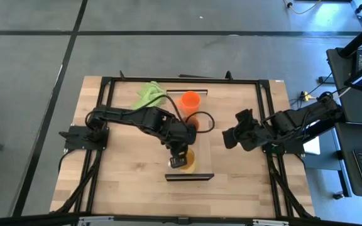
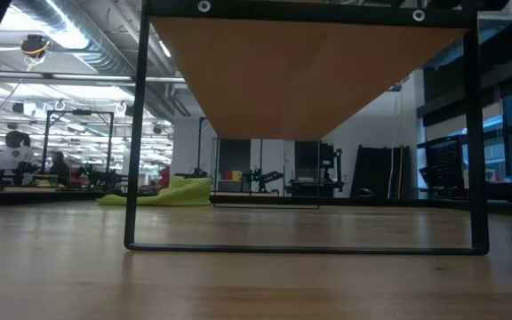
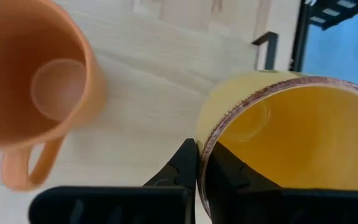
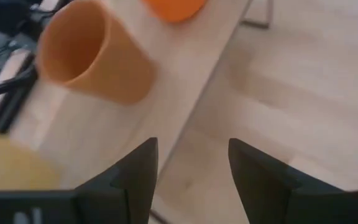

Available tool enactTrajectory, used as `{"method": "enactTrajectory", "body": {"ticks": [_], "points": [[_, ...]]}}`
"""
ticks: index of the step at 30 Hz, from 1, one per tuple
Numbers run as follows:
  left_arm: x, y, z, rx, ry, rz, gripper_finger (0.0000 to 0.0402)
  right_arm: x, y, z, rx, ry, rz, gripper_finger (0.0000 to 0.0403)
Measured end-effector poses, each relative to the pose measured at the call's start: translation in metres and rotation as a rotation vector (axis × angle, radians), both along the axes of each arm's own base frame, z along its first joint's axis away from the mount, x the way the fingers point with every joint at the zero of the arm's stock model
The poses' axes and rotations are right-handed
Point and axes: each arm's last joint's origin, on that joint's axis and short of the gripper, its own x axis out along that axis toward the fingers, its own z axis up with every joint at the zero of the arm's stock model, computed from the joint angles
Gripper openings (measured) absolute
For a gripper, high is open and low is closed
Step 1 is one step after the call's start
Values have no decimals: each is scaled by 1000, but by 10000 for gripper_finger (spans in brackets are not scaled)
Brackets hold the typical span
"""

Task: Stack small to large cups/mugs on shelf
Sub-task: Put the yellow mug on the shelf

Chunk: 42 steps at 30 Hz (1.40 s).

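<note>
The shelf (image 1: 201, 141) is a light-wood board with dark end rails, running from the far side to the near side at the table's middle. The red-orange mug (image 1: 190, 99) stands at its far end. The brownish-orange mug (image 1: 193, 122) stands at its middle, partly under my left arm, and also shows in the left wrist view (image 3: 36, 81). My left gripper (image 1: 180, 161) is shut on the yellow-orange mug (image 1: 190, 163) over the shelf's near end. My right gripper (image 1: 230, 137) is open and empty, to the right of the shelf. My left gripper pinches the yellow-orange mug's rim (image 3: 205, 155) between its two fingers, one finger (image 3: 182, 165) outside the wall and one inside the cup. The fingers come from above, pointing down. The mug is upright, mouth up; whether its base rests on the shelf I cannot tell.
A lime-green cloth (image 1: 148, 94) lies at the table's far side, left of the shelf. In the low view the shelf's underside (image 2: 309, 80) stands raised on a dark frame (image 2: 132, 133). Bare tabletop (image 1: 124, 169) lies to the left and near side.
</note>
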Motion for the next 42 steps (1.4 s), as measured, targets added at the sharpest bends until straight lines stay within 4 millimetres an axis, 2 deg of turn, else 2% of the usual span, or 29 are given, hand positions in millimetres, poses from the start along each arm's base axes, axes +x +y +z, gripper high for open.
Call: {"method": "enactTrajectory", "body": {"ticks": [8,13,21,29,34,42], "points": [[17,-2,-25,62,63,-46,8,8,25,0,67,-93,63,197],[16,1,-25,67,78,-48,8,16,34,-4,78,-114,74,197],[10,8,-14,80,46,-29,10,32,47,-18,171,-55,124,197],[12,9,-14,84,35,-40,8,50,58,-20,209,-141,161,197],[12,10,-14,85,33,-40,8,56,66,-22,227,-177,175,197],[13,9,-14,80,25,-48,8,54,69,-22,187,-197,158,194]]}}
